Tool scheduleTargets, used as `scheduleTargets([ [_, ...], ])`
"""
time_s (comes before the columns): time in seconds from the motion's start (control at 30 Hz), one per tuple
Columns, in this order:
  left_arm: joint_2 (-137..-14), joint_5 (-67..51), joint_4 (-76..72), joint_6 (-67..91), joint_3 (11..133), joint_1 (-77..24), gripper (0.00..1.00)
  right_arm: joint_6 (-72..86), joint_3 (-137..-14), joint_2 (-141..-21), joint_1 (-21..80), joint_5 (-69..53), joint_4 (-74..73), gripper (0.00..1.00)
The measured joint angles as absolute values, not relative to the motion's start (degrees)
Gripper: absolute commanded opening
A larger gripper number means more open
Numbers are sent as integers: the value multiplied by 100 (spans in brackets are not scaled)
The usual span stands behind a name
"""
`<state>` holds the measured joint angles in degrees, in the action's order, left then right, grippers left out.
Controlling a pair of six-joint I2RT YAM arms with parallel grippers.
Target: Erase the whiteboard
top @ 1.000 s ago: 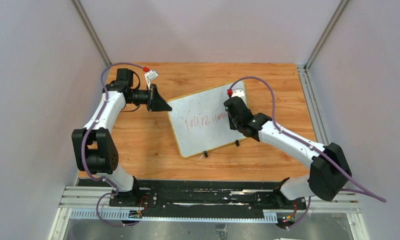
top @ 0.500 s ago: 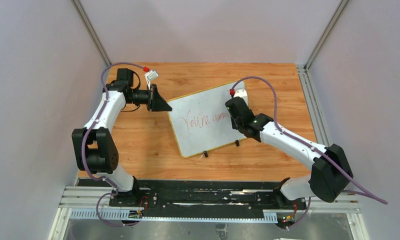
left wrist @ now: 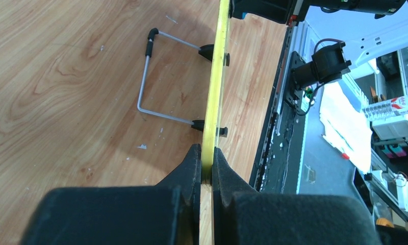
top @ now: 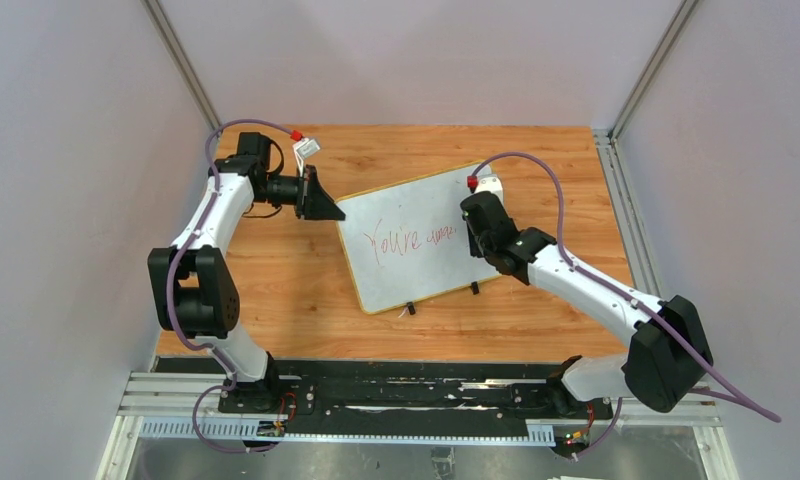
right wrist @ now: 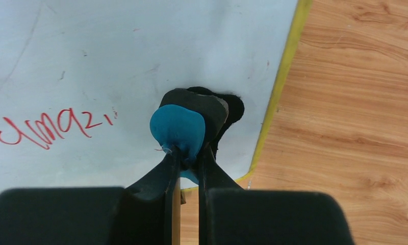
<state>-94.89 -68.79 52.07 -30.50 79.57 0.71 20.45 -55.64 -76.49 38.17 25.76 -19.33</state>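
Note:
The whiteboard (top: 416, 275) lies tilted on the wooden table, with red handwriting (top: 396, 240) across its middle. My left gripper (top: 332, 213) is shut on the board's left corner; in the left wrist view the fingers pinch the yellow rim (left wrist: 215, 76) at the left gripper (left wrist: 208, 163). My right gripper (top: 473, 232) is over the board's right part, shut on the blue and black eraser (right wrist: 177, 127). The eraser presses on the whiteboard (right wrist: 115, 51) just right of the red writing (right wrist: 54, 125), near the yellow edge.
Two small black clips (top: 411, 307) (top: 474, 287) sit on the board's near edge. A bent wire stand (left wrist: 147, 76) is behind the board. A black rail (top: 406, 395) runs along the near table edge, with grey walls on three sides.
My right gripper has slid the eraser a little to the right on the board, uncovering more of the red writing's end. The left gripper keeps its hold on the corner.

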Motion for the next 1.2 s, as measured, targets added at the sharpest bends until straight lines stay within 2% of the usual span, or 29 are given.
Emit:
scheduleTargets([
  [0.37, -9544, -6794, 5461, -3177, 8090, 73, 0, 2008, -5601, -7791, 3879, 1468, -1603, 1],
  [0.67, -9544, -6720, 5478, -3173, 8143, 119, 0, 1966, -6289, -8440, 4340, 1004, -1612, 1],
  [1.2, -9555, -6766, 5693, -3433, 8206, 126, 0, 1859, -6202, -8228, 4228, 1330, -1645, 1],
])
